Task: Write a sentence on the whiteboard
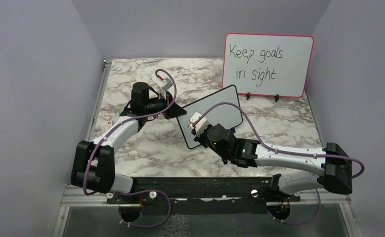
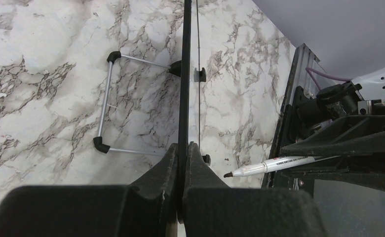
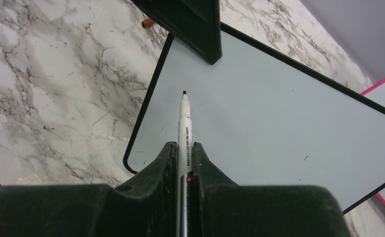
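We log the right gripper pinching the marker, tip aimed ahead onto the blank whiteboard; left gripper clamps its edge

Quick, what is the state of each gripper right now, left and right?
Left gripper: closed on the edge of the small black-framed white board.
Right gripper: closed on the white marker pen, cap off.
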`<state>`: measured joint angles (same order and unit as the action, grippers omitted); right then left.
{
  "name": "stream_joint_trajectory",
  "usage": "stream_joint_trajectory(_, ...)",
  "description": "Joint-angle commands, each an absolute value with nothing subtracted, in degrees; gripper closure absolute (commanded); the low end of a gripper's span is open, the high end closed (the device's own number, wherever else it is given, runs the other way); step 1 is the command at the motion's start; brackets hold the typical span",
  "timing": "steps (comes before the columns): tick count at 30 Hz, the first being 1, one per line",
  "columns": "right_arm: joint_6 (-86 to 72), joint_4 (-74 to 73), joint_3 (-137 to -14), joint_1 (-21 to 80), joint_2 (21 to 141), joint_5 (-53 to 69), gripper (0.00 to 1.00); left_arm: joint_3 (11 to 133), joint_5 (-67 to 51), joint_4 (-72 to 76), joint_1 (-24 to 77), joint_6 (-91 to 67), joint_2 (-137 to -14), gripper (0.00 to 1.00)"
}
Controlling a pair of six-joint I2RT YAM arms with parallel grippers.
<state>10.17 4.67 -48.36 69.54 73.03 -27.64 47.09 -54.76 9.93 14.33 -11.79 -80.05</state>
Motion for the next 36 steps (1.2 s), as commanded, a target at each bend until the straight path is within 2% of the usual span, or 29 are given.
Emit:
stream_joint_trajectory(1,10.37,6.68,-51.42,69.97,74.09,-30.97,1.00,46.81,-53.13,5.10,14.77,-8.13,-81.66,1.00)
stream_joint_trajectory(36,9.89,4.49,-58.00,70.00,82.34,-32.70,1.00,47.20,-48.60,1.85,15.29,-4.95,-79.63,1.00)
